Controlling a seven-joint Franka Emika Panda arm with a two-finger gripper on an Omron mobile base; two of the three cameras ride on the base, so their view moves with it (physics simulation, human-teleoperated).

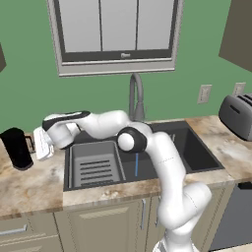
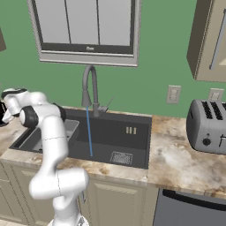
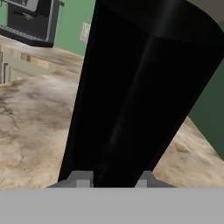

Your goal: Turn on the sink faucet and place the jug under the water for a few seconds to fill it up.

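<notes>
The black jug stands upright on the counter left of the sink. My gripper reaches left and sits right beside the jug's handle side. In the hand view the jug looms very close, and the gripper is open, its two fingertips apart just short of the jug's dark wall. The grey gooseneck faucet arches over the basin, and a thin blue stream of water falls from the faucet as water into the sink.
A ribbed grey tray insert fills the sink's left half, with a square drain grate to its right. A silver toaster stands on the right counter. My own arm spans the sink's back left rim. A window hangs above the faucet.
</notes>
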